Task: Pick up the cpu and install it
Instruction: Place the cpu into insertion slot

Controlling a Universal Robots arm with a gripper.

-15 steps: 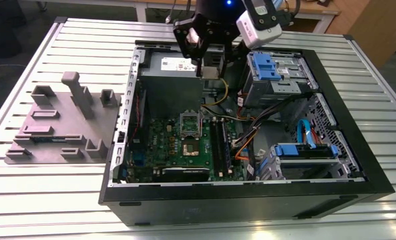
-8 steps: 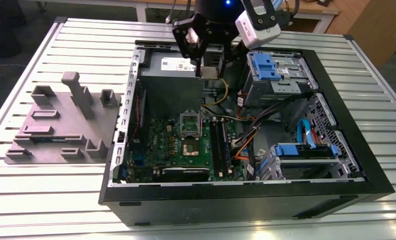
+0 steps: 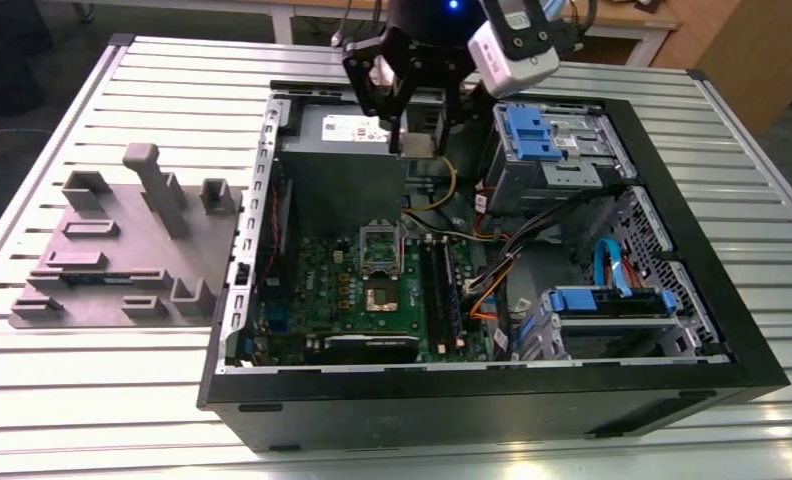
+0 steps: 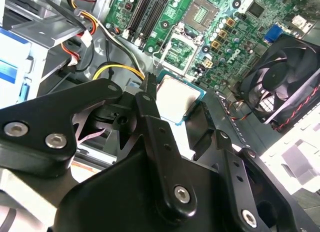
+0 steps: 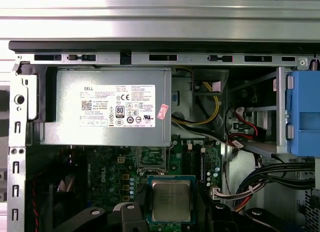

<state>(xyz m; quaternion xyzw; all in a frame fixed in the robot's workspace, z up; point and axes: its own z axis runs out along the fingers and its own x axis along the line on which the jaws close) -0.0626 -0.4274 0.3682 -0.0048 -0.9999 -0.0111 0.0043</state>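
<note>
Above the computer case (image 3: pixel 476 405), the gripper (image 3: pixel 420 132) is clamping its jaws on the chip (image 5: pixel 171 201), holding it flat, probably to match the socket (image 5: pixel 151 159).

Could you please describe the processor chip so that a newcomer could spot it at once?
Start at the open black computer case. Over it, near the grey labelled box, the robot's black hand grips the chip: small, square and silvery-topped, unlike the big green circuit board below.
</note>
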